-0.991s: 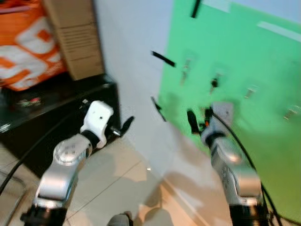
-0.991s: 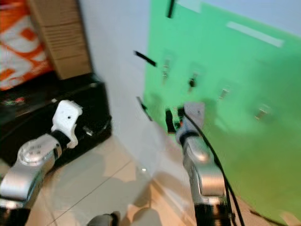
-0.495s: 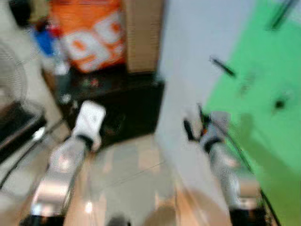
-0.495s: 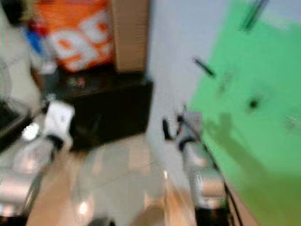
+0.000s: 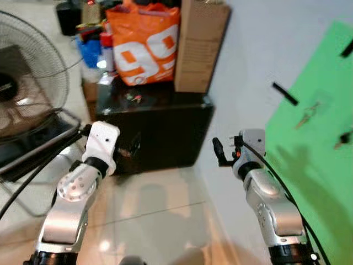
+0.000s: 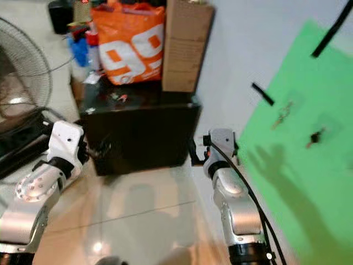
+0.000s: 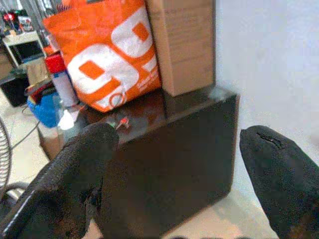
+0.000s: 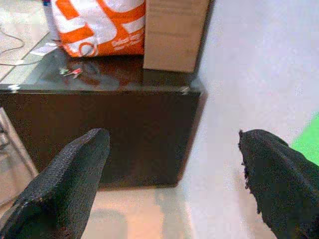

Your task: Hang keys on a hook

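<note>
Both grippers, left gripper [image 7: 174, 164] and right gripper [image 8: 172, 164], are hanging with fingers spread and empty, facing the black cabinet [image 5: 154, 130]; the keys [image 5: 132, 97] are lying near its top's front edge, apparently still unpicked, well apart from the green board [image 5: 314, 160].

Black glossy cabinet [image 5: 154, 135] at 12 o'clock, w/ small red/green keys [image 5: 132, 98] on its dark top. On top of it, orange bag [image 5: 144, 44] w/ big white "99" print; plain brown cardboard box [image 5: 199, 47] just beside, at 1 o'clock. Blue items [image 5: 90, 52] and a red-capped white can [image 7: 62, 79] at 11 o'clock. Wall [image 5: 259, 49] pale grey-white. Bright green board [image 5: 320, 160] at 2–3 o'clock w/ black tape strips [image 5: 284, 94] and silver keys [image 5: 306, 115] on it. Floor tiles [image 5: 160, 221] cream-beige, glossy, thin dark grout lines. Fan [image 5: 30, 83] at 9–10 o'clock: dark wire grille. Arms silver w/ white wrists; both grippers' fingers [image 8: 65, 184] black, rough-textured.
</note>
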`<state>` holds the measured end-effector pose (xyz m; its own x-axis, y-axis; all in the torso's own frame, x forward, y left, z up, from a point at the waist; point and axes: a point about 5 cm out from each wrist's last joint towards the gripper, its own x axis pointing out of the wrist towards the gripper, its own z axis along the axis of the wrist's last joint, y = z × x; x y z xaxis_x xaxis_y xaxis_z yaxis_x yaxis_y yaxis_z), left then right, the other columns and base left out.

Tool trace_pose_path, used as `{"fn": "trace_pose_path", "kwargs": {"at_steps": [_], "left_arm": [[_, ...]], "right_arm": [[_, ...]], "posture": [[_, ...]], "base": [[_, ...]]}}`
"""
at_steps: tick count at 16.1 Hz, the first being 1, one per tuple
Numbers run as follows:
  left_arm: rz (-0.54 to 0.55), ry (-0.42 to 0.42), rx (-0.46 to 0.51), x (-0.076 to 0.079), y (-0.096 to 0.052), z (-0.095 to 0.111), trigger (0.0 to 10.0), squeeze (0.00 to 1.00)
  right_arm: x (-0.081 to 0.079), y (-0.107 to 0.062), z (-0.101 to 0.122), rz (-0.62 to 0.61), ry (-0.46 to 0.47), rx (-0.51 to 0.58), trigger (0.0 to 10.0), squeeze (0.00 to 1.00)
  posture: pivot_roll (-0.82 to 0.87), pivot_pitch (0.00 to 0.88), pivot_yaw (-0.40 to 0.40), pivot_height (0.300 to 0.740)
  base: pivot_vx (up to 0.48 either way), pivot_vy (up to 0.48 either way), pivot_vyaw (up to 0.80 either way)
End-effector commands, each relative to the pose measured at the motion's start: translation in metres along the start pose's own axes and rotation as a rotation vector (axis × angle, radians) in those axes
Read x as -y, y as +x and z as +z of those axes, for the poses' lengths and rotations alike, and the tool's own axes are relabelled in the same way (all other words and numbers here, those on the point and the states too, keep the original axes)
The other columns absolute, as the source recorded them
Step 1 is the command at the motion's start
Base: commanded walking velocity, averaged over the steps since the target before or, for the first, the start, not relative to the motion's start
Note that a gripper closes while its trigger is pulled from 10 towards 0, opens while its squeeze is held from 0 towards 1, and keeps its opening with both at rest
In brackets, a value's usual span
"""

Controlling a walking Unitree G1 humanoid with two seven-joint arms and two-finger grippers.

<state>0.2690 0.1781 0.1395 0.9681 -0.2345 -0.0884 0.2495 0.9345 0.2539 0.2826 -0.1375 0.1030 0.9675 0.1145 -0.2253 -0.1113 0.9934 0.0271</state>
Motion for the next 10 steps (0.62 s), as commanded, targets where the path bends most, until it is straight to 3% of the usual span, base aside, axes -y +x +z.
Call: {"fn": "trace_pose_path", "kwargs": {"at_steps": [1, 8, 10], "left_arm": [[0.006, -0.003, 0.014, 0.0036, 0.0014, 0.0023, 10.0, 0.00], [0.008, -0.012, 0.005, 0.0058, -0.0005, -0.0012, 10.0, 0.00], [0.007, -0.012, 0.004, 0.0067, -0.0009, -0.0015, 10.0, 0.00]], "right_arm": [[0.0065, 0.0025, 0.0044, -0.024, -0.033, 0.028, 10.0, 1.00], [0.0112, 0.0009, 0.0036, -0.054, -0.053, 0.035, 10.0, 1.00], [0.0116, 0.0012, 0.0049, -0.060, -0.102, 0.048, 10.0, 1.00]], "posture": [[0.07, 0.000, -0.123, 0.740], [0.05, 0.000, -0.111, 0.740], [0.05, 0.000, -0.114, 0.740]], "base": [[0.322, 0.000, 0.00], [0.320, 0.000, 0.00], [0.322, 0.000, 0.49]]}}
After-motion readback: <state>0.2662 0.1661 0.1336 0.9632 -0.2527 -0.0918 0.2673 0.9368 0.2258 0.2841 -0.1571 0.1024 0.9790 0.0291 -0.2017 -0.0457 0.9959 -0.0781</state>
